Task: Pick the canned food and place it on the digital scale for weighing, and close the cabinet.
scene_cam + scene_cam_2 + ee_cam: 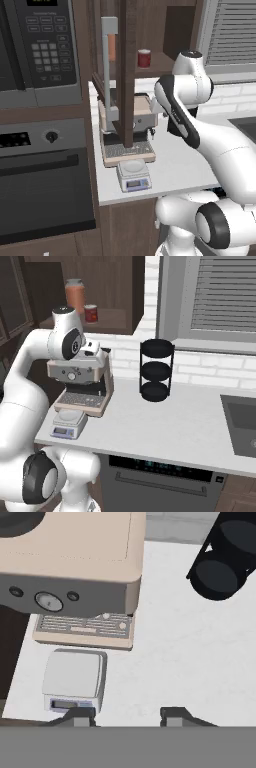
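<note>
Gripper: my gripper (127, 714) is parted wide, holding nothing, looking down on the counter (170, 662).
Canned food: the canned food (144, 58) stands upright on the open cabinet (175, 30) shelf, beside an orange jar (75, 293).
Handling: I judge it rigid, light and smooth; grasp across the label mid-height.
Digital scale: the digital scale (75, 679) sits bare before the espresso machine (70, 559).
Obstructions: the cabinet door (120, 75) projects outward; a black rack (156, 370) stands apart.

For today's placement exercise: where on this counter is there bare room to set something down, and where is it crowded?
Free: the counter between the black tiered rack and the front edge, right toward the sink. The digital scale plate is bare. Crowded: the left end, where the scale touches the espresso machine.
</note>
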Robot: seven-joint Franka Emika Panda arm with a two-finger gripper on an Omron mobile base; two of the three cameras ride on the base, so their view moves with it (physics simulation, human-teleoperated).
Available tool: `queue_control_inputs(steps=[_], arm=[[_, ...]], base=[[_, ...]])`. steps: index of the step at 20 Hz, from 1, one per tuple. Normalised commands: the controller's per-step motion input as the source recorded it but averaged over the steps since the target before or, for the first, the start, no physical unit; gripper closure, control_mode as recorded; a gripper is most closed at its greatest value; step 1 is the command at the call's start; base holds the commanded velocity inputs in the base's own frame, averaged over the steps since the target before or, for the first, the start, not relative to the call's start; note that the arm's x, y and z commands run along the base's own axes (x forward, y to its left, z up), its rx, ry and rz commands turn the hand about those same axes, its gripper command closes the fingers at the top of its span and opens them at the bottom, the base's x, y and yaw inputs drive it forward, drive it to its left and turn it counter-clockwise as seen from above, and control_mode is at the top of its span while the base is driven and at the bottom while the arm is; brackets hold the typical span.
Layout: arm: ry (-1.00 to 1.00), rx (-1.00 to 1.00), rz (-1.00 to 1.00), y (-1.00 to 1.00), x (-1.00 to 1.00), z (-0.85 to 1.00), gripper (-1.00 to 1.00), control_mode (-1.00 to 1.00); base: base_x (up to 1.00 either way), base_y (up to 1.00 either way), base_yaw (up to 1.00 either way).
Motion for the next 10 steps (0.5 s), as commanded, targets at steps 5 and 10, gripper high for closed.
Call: queue_control_inputs(steps=[5, 10], arm=[[-0.08, 0.00, 0.00, 0.00, -0.31, 0.03, -1.00, -1.00], [-0.27, -0.01, 0.01, 0.07, -0.50, 0.07, -1.00, -1.00]], base=[[0.00, 0.00, 0.00], [0.00, 0.00, 0.00]])
